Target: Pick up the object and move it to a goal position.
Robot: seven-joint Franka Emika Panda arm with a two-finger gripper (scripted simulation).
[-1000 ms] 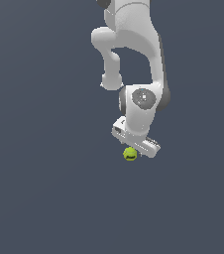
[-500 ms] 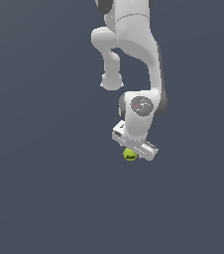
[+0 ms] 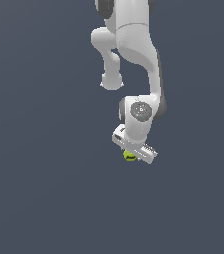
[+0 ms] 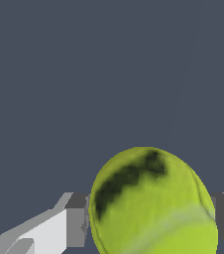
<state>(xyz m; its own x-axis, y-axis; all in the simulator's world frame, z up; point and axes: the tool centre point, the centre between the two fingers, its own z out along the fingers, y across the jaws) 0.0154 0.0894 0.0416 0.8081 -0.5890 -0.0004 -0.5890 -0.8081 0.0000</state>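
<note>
One ball (image 4: 153, 203), apparently clamped between the single pincer's (image 3: 130, 155) two fingers (image 4: 76, 221).

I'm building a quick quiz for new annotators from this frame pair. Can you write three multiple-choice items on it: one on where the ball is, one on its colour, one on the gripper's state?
1. Where is the ball?
A. Lying far off from the arm, at the exterior view's left
B. Between the gripper's fingers, under the hand
C. On top of the arm's wrist joint

2. What colour is the ball?
A. Yellow-green with a dark mark
B. Plain red
C. White with blue stripes

3. What is the gripper doing?
A. Wide open with nothing in it
B. Out of sight in both views
C. Shut on the ball

Answers:
1 B: the ball sits between the fingers in the wrist view and just under the gripper in the exterior view.
2 A: the wrist view shows yellow-green with a dark smear.
3 C: a finger stands close against each side of the ball.
</note>
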